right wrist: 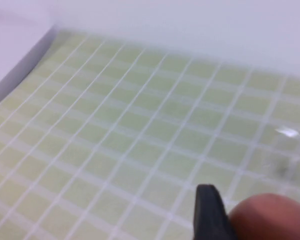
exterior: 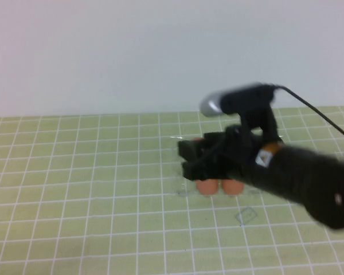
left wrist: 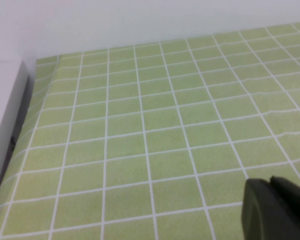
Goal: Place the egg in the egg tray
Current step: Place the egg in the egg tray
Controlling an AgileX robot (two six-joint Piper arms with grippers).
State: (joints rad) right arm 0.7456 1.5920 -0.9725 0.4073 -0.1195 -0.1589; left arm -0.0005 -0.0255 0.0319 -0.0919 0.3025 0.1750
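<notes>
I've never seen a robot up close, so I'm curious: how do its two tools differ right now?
Place: the right tool reaches out over the egg tray in the middle of the table. The left tool is outside the high view, with only the green grid mat in front of it.
Company: an egg is held in the right tool's fingers, while no egg shows near the left tool.
Both tools are black.
</notes>
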